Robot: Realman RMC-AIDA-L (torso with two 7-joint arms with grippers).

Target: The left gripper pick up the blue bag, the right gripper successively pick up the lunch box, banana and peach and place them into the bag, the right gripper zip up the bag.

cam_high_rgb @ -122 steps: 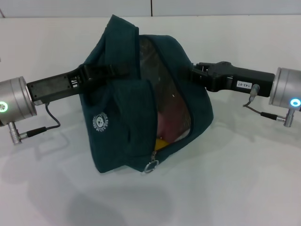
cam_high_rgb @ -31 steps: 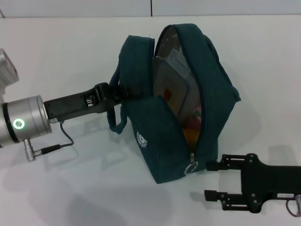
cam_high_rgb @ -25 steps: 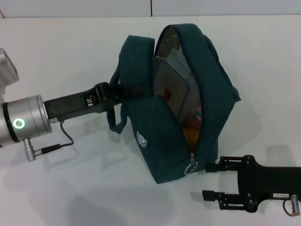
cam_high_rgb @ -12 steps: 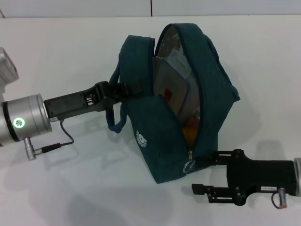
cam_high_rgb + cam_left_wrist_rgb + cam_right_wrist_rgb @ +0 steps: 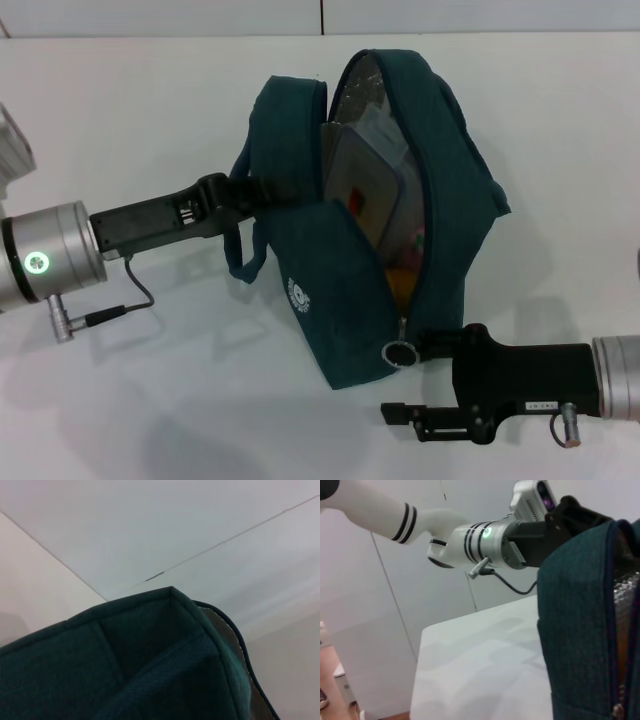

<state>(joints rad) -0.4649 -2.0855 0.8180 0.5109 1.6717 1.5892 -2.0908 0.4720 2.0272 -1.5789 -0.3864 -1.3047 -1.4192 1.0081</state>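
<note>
The blue bag (image 5: 350, 290) stands tilted in the middle of the white table, unzipped, with silver lining showing. My left gripper (image 5: 250, 190) is shut on the strap at the bag's left side and holds it up. Inside, the lunch box (image 5: 365, 190) stands on edge, a bit of yellow banana (image 5: 400, 278) shows below it, and a pink patch of peach (image 5: 417, 240) sits beside that. My right gripper (image 5: 402, 377) is open at the bag's lower front corner, its upper finger touching the ring zip pull (image 5: 400, 353). The right wrist view shows the bag (image 5: 580, 630) close up.
The white table (image 5: 150, 400) spreads all round the bag. One loop handle (image 5: 240, 265) hangs under my left gripper. The left wrist view shows the bag's fabric (image 5: 150, 655) in its lower half. In the right wrist view the left arm (image 5: 490, 537) reaches in behind the bag.
My right gripper has slid left along the table's front until its upper finger reached the zip pull. The bag and left gripper have held still over the last second.
</note>
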